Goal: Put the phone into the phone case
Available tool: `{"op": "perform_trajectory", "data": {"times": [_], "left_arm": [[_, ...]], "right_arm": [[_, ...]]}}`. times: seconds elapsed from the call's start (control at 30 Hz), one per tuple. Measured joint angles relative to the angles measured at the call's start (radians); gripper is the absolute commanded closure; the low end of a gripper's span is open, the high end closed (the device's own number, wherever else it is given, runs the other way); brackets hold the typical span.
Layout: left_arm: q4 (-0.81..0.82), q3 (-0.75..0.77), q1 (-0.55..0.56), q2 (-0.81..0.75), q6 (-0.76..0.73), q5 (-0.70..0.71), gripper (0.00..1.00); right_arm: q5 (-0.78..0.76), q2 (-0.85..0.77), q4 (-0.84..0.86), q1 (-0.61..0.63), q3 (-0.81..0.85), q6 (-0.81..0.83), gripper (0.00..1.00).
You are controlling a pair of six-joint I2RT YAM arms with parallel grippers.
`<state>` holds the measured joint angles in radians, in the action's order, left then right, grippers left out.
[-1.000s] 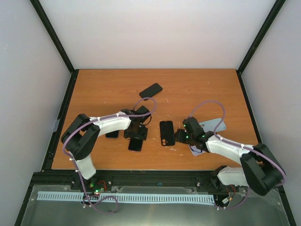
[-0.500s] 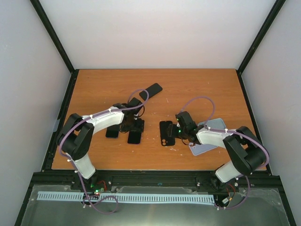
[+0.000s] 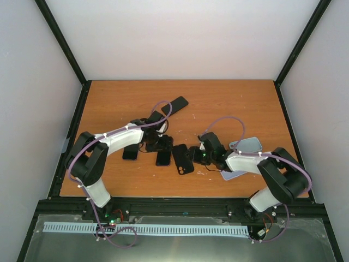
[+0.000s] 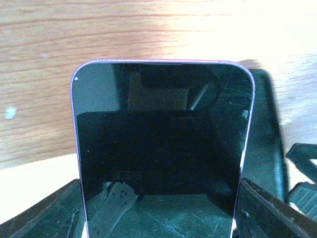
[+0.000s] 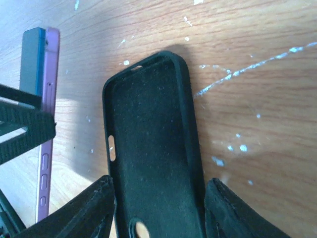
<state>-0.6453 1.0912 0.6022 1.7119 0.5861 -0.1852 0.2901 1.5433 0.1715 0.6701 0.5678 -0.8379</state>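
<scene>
Both arms meet mid-table, one claw on the phone, the other on the phone case.

Top view: the left arm (image 3: 122, 139) runs low from its bent elbow, and the left gripper (image 3: 162, 147) sits just left of the phone case (image 3: 182, 159), clamped on the phone (image 3: 162, 158). The right arm (image 3: 245, 162) doubles back from its elbow, with the right gripper (image 3: 195, 156) at the case's right side. Left wrist view: the phone's screen faces the camera, with fingers (image 4: 44, 213) pressed to both long sides and the case's black rim just right of it. Right wrist view: the case lies hollow side up on the table (image 5: 247, 74), fingers (image 5: 96, 208) part open over it. The purple-edged phone is held up edge-on left of the case, near but apart.
</scene>
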Motion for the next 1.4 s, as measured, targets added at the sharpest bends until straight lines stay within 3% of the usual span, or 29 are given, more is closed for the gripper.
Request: {"op": "perform_trajectory", "data": {"times": [0.27,0.67,1.1,1.4], "left_arm": [[0.092,0.014,0.027,0.000,0.109,-0.139,0.38],[0.246,0.024,0.082,0.017,0.337,-0.202,0.39],[0.320,0.005,0.108,0.079,0.476,-0.185,0.38],[0.346,-0.021,0.118,0.098,0.509,-0.179,0.26]], "right_arm": [[-0.055,-0.199,-0.054,0.000,-0.108,0.018,0.53],[-0.212,-0.465,-0.188,0.000,-0.196,0.048,0.52],[-0.269,-0.617,-0.245,0.000,-0.235,0.052,0.51],[-0.275,-0.642,-0.262,0.000,-0.238,0.052,0.51]]}}
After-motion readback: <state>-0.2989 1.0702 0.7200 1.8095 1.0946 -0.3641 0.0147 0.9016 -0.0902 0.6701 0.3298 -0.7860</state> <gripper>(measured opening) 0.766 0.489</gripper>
